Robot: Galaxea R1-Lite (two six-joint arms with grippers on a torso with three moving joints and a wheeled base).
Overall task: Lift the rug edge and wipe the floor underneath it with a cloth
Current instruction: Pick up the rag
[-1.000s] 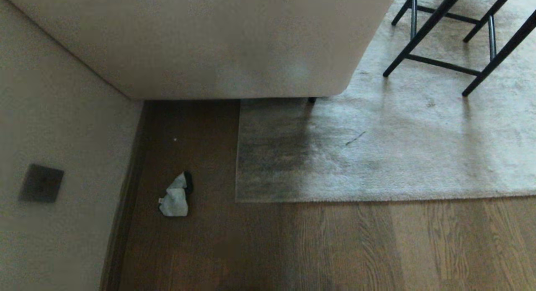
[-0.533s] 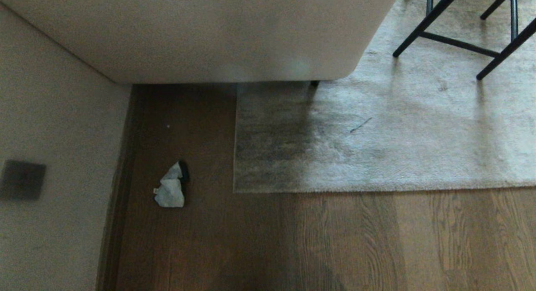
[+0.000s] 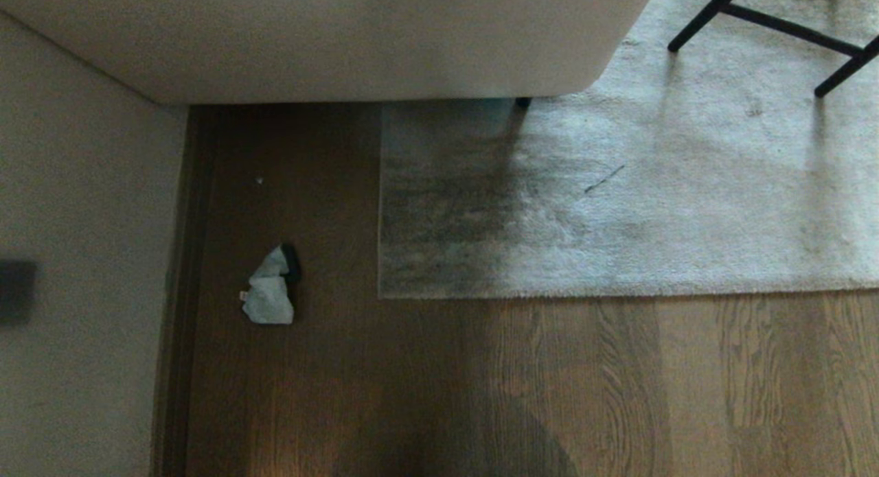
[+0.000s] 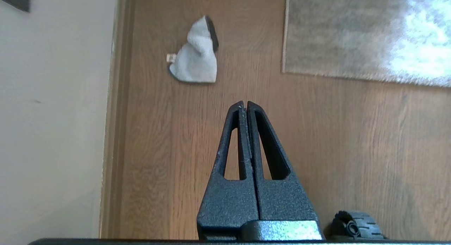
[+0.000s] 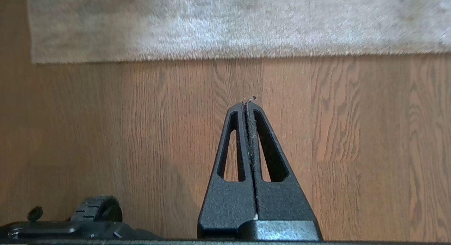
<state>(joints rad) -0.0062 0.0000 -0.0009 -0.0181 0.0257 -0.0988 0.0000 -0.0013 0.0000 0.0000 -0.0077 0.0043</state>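
Cloth [image 3: 269, 292] crumpled on floor [image 3: 426, 394] near wall [image 3: 75, 223], apart from rug edge [image 3: 379, 285], lying flat; left gripper [image 4: 244, 104] and right gripper [image 5: 247, 103] both clenched, empty, above bare planks

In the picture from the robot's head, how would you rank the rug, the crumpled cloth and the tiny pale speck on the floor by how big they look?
Largest to smallest, as they look in the head view:
1. The rug, though the picture's edge and the pale furniture cut it off.
2. The cloth, lying on the floor.
3. The pale speck, a mere dot.
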